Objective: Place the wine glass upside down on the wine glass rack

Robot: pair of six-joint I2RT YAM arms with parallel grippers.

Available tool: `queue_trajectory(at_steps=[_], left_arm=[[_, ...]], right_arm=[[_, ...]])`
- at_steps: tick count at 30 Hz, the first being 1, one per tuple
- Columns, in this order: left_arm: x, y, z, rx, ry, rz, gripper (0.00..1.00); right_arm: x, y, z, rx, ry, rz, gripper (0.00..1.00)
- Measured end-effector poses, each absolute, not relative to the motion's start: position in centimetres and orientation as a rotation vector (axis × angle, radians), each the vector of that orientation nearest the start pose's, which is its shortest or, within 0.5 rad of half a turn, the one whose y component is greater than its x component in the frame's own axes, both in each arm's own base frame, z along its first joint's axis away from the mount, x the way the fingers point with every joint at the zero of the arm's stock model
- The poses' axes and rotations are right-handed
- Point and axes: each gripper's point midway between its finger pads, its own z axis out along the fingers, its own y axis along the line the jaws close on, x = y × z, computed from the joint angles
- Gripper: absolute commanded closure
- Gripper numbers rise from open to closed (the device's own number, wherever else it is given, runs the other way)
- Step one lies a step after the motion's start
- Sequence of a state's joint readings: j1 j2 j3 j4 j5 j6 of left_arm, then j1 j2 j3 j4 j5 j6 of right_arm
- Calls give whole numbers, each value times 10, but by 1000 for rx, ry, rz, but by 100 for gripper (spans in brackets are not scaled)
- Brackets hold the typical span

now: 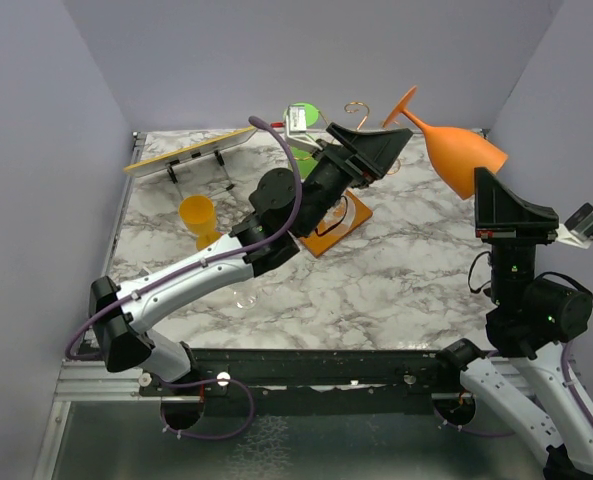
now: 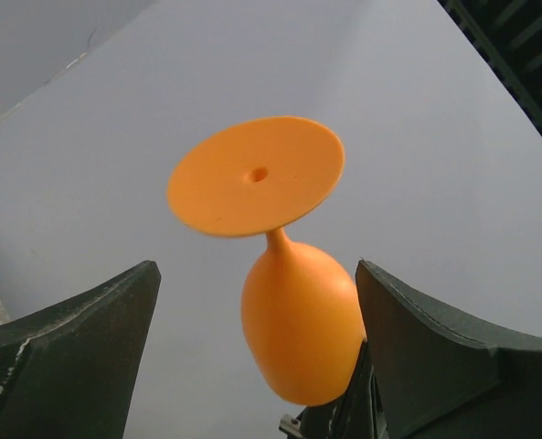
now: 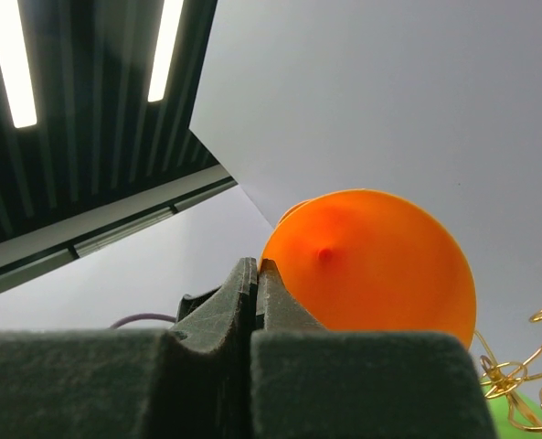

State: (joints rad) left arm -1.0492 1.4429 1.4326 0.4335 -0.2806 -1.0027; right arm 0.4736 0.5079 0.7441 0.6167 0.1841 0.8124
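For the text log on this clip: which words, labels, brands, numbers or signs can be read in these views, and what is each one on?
No text can be read in any view.
White tag beside the green object at the back: may carry print, too small to read.
Orange wine glass: no markings visible.

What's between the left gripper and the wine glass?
Nothing. Left wrist view: the wine glass sits beyond the fingers of the open left gripper, only plain wall behind it. Top view shows just air there too.
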Motion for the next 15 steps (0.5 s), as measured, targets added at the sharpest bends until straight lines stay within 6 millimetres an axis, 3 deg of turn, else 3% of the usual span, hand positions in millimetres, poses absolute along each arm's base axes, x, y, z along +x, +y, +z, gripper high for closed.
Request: queue_trajectory(at_steps=[7,10,15], left_arm=[[260,-416,547,-246,1209,-1589,32],[260,-421,551,-245,1198,-1588,38],[262,-433,554,-242,1189,-1592,40]], right_arm=[[179,91,528,307,716,1166,99],[178,90,530,306,703,1170,99],[176,91,530,294,686,1177,99]])
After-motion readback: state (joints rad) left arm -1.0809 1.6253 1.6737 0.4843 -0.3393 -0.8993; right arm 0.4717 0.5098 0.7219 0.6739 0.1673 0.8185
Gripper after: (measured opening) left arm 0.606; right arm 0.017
